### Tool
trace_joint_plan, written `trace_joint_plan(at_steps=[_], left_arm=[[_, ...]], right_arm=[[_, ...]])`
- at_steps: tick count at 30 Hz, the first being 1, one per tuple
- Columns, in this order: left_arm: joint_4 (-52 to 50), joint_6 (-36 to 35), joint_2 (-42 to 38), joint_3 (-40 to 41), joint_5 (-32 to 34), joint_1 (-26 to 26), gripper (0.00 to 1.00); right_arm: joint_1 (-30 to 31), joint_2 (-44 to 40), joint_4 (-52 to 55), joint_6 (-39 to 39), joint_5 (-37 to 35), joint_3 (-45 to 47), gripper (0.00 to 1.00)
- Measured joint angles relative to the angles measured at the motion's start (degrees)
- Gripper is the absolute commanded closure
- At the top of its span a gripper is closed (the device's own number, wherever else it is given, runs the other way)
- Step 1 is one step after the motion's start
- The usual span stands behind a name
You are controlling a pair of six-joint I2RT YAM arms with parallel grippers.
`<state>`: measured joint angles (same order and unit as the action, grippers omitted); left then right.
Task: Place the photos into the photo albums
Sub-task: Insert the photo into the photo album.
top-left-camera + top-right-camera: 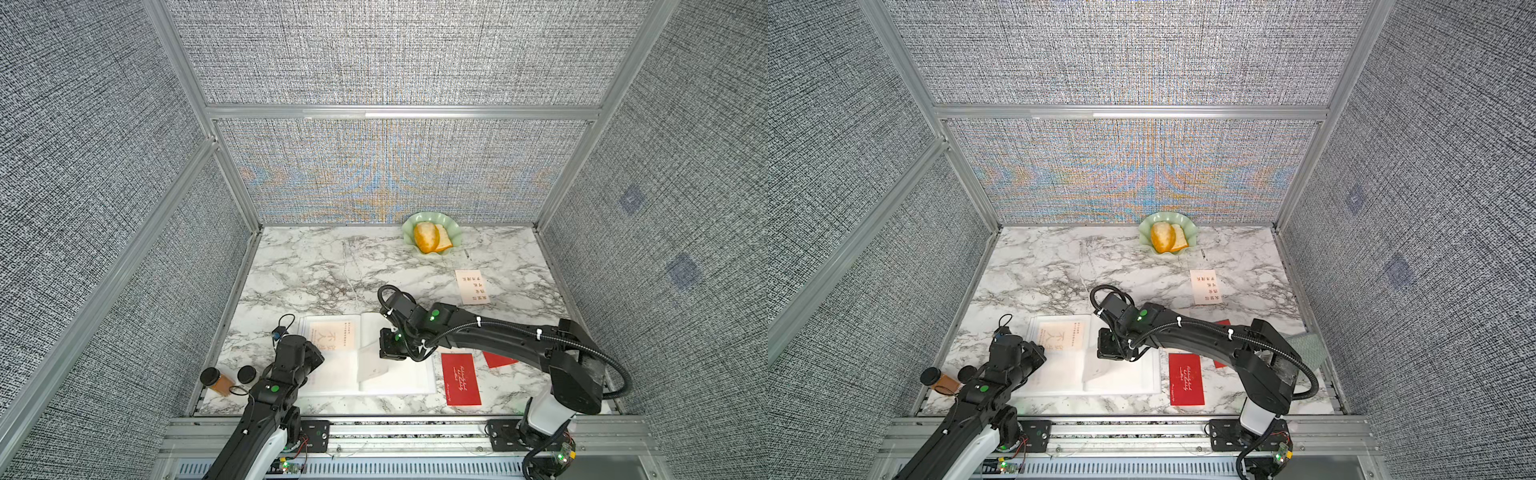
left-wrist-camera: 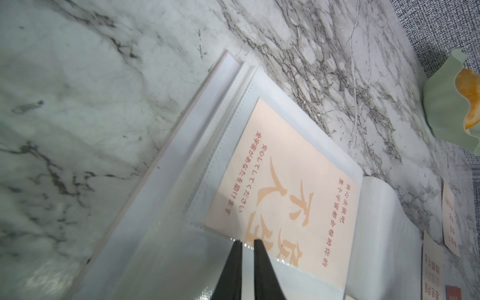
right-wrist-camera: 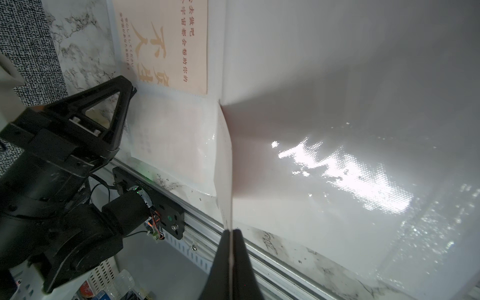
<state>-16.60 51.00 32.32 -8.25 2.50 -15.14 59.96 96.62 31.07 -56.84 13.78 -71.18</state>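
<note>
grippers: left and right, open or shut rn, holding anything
left gripper: almost shut, seems pinched on the album pocket film.
right gripper: shut on a pale card, seen edge-on.

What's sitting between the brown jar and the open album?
A second black-lidded jar stands on the marble between the brown jar and the album, with the left arm above that stretch; both top views show it.

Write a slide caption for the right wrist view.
Right claw shut on a pale photo seen edge-on, poised over the open photo album, where a cream photo already sits sleeved.
</note>
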Motion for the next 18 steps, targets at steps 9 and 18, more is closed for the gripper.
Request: trace_joint_plan(at_steps=[9, 18], left_arm=[[0.00, -0.04, 0.42, 0.00, 0.15, 0.00, 0.86], [-0.02, -0.11, 0.52, 0.00, 0.33, 0.00, 0.87]], right_arm=[[0.07, 1.31, -2.60, -0.22, 0.76, 1.95, 1.00], [0.07, 2.51, -4.79, 0.02, 2.21, 2.23, 1.00]])
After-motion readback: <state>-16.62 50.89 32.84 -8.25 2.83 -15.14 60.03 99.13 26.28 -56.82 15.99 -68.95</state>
